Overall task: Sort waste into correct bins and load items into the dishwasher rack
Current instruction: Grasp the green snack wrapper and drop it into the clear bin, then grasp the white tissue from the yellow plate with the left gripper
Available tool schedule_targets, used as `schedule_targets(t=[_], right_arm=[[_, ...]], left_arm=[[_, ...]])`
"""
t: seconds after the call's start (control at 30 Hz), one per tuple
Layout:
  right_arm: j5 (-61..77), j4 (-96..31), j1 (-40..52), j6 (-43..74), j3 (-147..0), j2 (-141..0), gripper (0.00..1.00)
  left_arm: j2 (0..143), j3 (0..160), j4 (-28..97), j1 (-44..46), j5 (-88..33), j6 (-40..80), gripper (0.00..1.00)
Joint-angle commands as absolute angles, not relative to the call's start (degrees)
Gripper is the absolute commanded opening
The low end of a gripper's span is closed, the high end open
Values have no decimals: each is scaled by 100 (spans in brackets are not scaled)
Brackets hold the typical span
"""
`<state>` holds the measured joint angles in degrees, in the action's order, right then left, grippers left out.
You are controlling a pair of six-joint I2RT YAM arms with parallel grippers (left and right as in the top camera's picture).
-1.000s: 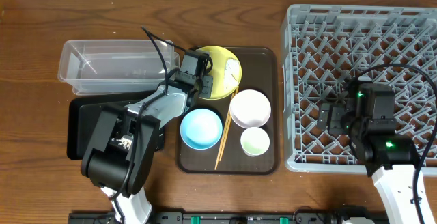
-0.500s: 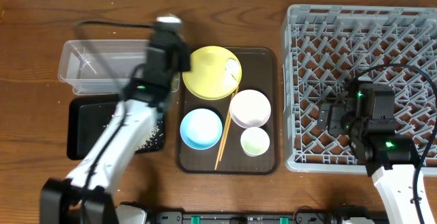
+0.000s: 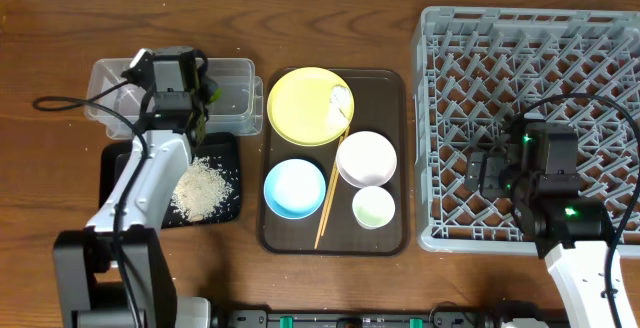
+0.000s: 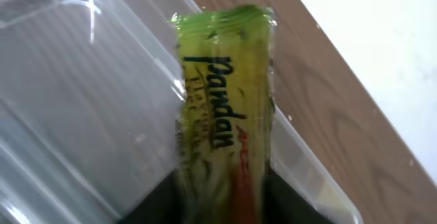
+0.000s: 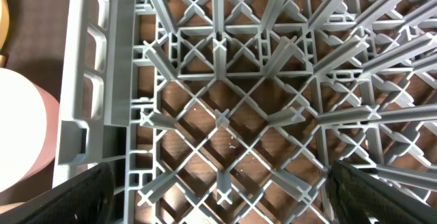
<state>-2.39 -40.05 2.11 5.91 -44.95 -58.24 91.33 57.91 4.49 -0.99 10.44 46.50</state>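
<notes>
Since the wrapper counts as waste, the left hand (image 4: 222,207) is opening to let go of the green-and-yellow snack wrapper (image 4: 222,108). It has it upright above the clear tub (image 3: 110,98) at the upper left of the overhead view, apparently ready to drop it in. Rice grains (image 3: 203,188) already lie in the black tray (image 3: 115,168) just below the tub, so the two kinds of waste are kept apart. The crumpled tissue (image 3: 340,98) still sits on the yellow plate (image 3: 300,103), and the dishes remain on the brown serving tray (image 3: 390,88). The right hand (image 5: 218,207) hangs over the dishwasher rack (image 3: 520,58), its fingers spread and empty, probably waiting its turn.

A second ago the left hand was down at the plate's left edge. Half a second ago it was a blur swinging leftward. Now it is over the tub, and the rice pile it had covered shows fully. The right arm has not moved.
</notes>
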Motion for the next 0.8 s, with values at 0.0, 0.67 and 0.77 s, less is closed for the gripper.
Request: schedule_targets(t=[0.0, 0.67, 0.77], right_arm=[[-279, -4036, 266, 617, -4606, -5804, 98], [-279, -4005, 266, 617, -4606, -5804, 98], [-276, -4010, 266, 617, -4606, -5804, 98]], left_arm=[[9098, 5811, 239, -99, 989, 4587, 44], [8860, 5863, -71, 1332, -709, 1227, 44], [9072, 5937, -126, 1680, -676, 711, 45]])
